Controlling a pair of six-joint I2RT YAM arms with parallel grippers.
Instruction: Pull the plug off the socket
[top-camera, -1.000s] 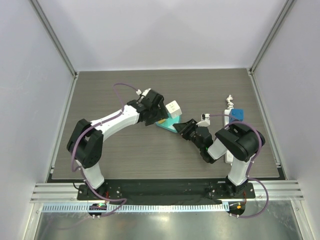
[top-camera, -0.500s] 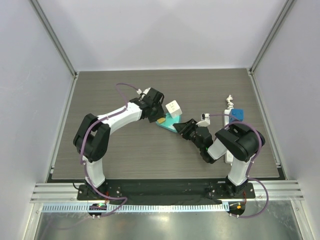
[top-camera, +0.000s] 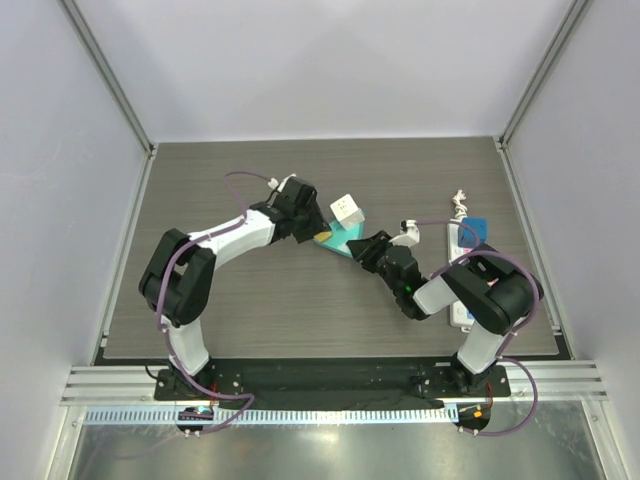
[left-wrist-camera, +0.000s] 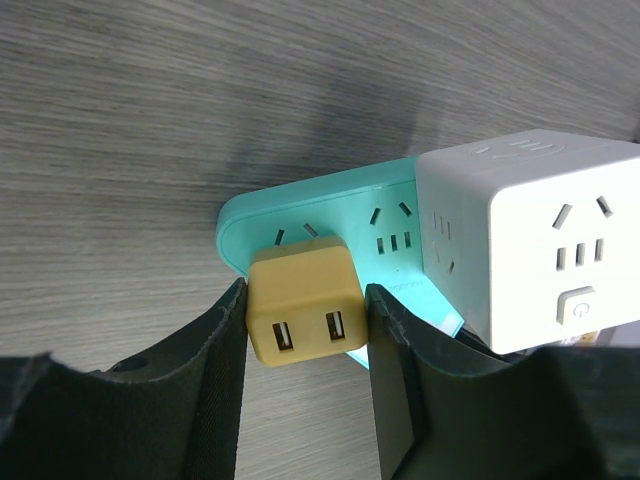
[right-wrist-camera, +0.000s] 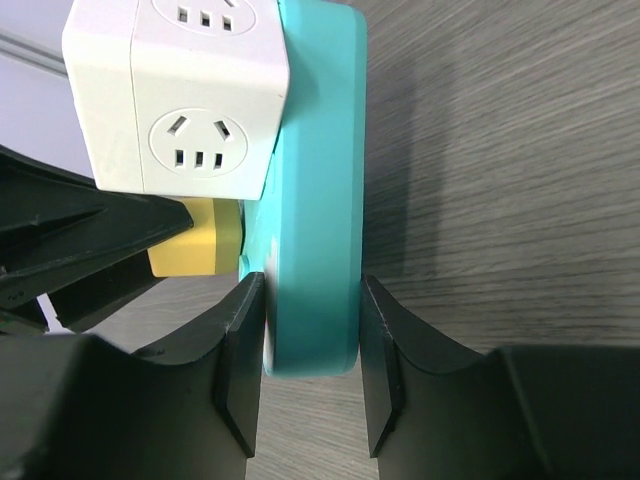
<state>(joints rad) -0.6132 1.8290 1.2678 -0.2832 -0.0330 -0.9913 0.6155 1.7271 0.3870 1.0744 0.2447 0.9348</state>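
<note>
A teal triangular socket (top-camera: 347, 244) lies at the table's middle, with a white cube adapter (top-camera: 346, 211) plugged into it. A small yellow plug (left-wrist-camera: 303, 310) with two USB ports sits against the socket's face (left-wrist-camera: 370, 215), and my left gripper (left-wrist-camera: 305, 320) is shut on its two sides. My right gripper (right-wrist-camera: 312, 345) is shut on the edge of the teal socket (right-wrist-camera: 315, 230). From that side the yellow plug (right-wrist-camera: 200, 240) shows beside the white cube (right-wrist-camera: 180, 90). Seen from above, the left gripper (top-camera: 318, 237) and the right gripper (top-camera: 358, 248) meet at the socket.
A long white power strip (top-camera: 460, 262) lies along the table's right edge, partly under my right arm, with a blue block (top-camera: 473, 229) and a short white cord (top-camera: 458, 203) at its far end. Grey walls enclose the dark wood table (top-camera: 220, 320).
My left gripper closed on the yellow plug, having been open a second ago. The right arm shifted slightly, and the socket and white cube moved a little farther from the arms' bases.
</note>
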